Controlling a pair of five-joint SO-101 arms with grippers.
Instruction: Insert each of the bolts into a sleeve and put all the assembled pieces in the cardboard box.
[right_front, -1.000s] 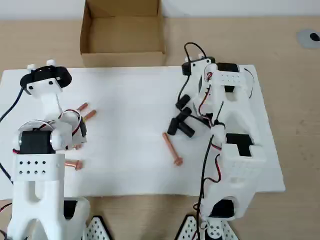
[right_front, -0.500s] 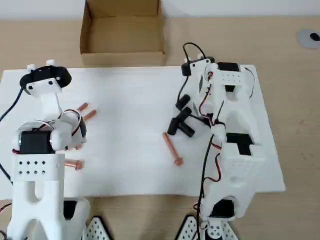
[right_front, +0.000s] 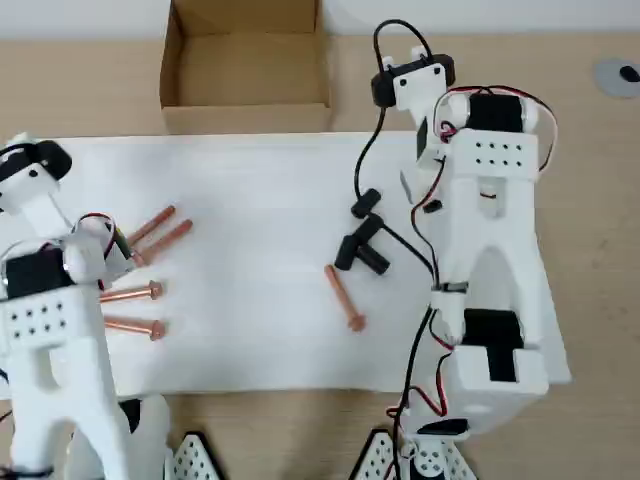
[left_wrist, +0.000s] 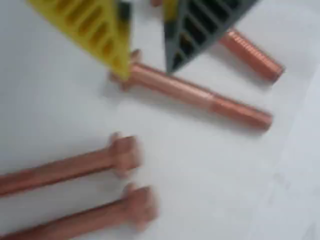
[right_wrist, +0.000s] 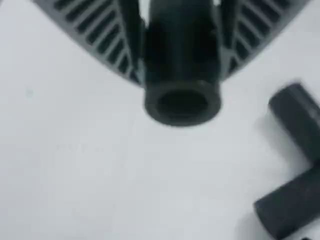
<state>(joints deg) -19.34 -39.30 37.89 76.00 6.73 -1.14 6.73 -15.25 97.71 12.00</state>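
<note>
Several copper bolts lie on the white mat: a pair (right_front: 160, 232), two more (right_front: 130, 294) (right_front: 134, 326) by the left arm, and one (right_front: 345, 297) mid-mat. My left gripper (left_wrist: 147, 67) hangs open just over the head of one bolt (left_wrist: 195, 95), holding nothing; two bolt heads (left_wrist: 122, 152) (left_wrist: 140, 205) lie close by. My right gripper (right_wrist: 181, 65) is shut on a black sleeve (right_wrist: 182, 100), held above the mat. Four more sleeves (right_front: 365, 201) (right_front: 358, 240) (right_front: 373, 260) lie left of the right arm. The cardboard box (right_front: 245, 105) stands open at the back.
The white mat (right_front: 260, 340) covers most of the table, with bare wood around it. A black cable (right_front: 400, 245) from the right arm trails over the mat beside the sleeves. Arm bases stand at the front edge.
The right arm has drawn back from the sleeve pile toward the far side with one sleeve in its gripper. The left arm has swung left, uncovering the bolts near it.
</note>
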